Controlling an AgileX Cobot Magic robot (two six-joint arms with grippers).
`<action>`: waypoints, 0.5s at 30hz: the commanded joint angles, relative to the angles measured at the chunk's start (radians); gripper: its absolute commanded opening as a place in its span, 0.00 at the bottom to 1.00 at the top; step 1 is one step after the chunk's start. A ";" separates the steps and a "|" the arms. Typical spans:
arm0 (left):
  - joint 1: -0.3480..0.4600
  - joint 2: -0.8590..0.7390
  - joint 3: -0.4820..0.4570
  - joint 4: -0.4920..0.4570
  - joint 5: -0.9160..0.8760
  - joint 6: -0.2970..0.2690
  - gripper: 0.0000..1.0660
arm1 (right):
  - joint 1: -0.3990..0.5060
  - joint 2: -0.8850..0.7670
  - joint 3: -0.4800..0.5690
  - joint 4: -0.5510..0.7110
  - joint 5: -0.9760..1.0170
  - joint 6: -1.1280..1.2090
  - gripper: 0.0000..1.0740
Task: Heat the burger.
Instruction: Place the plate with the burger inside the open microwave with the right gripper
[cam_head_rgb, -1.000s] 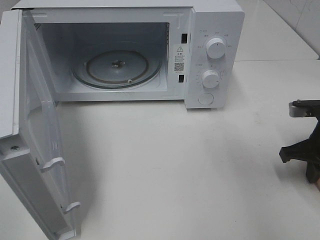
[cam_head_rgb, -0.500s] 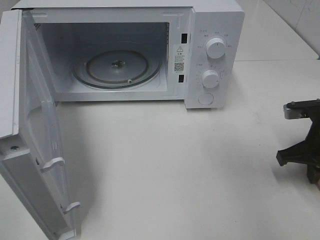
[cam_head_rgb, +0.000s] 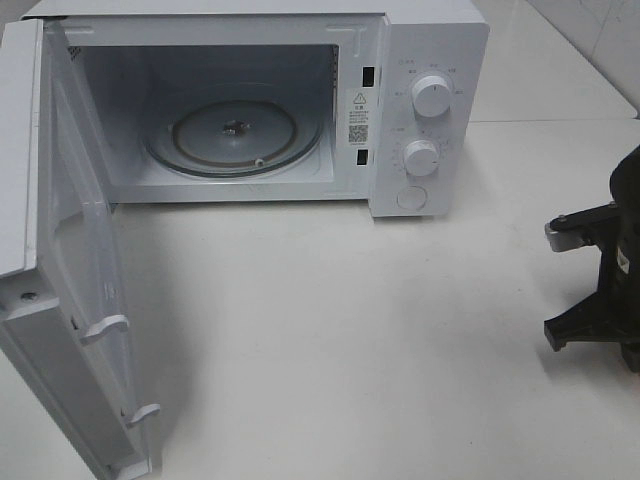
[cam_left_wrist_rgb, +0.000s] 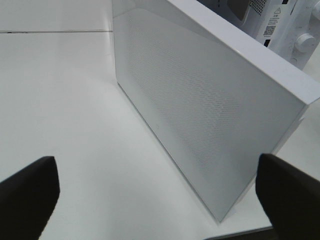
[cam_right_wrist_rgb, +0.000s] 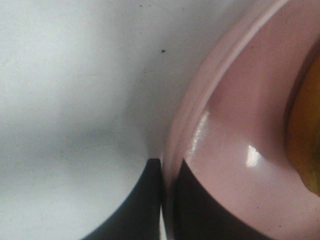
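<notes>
In the right wrist view only a golden-brown sliver of the burger (cam_right_wrist_rgb: 306, 135) shows, sitting on a round pink plate (cam_right_wrist_rgb: 235, 125). My right gripper (cam_right_wrist_rgb: 167, 200) is shut on the plate's rim, one dark finger outside it and one inside. In the high view the right gripper (cam_head_rgb: 592, 290) is at the far right edge of the table, and the plate and burger are out of frame. My left gripper (cam_left_wrist_rgb: 160, 197) is open and empty, facing the outer side of the microwave door (cam_left_wrist_rgb: 200, 100).
A white microwave (cam_head_rgb: 430, 60) stands at the back, with its glass turntable (cam_head_rgb: 235, 135) bare. Its door (cam_head_rgb: 60, 260) is swung wide open toward the front left. Two knobs and a button are on its right panel. White table (cam_head_rgb: 330, 320) lies in front.
My right arm has moved left, further into the high view. The microwave and its door have not moved.
</notes>
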 joint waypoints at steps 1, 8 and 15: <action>-0.004 -0.014 0.002 -0.001 0.003 0.000 0.94 | 0.028 0.003 0.004 -0.059 0.047 0.035 0.00; -0.004 -0.014 0.002 -0.001 0.003 0.000 0.94 | 0.072 -0.002 0.004 -0.135 0.097 0.119 0.00; -0.004 -0.014 0.002 -0.001 0.003 0.000 0.94 | 0.135 -0.064 0.004 -0.171 0.145 0.153 0.00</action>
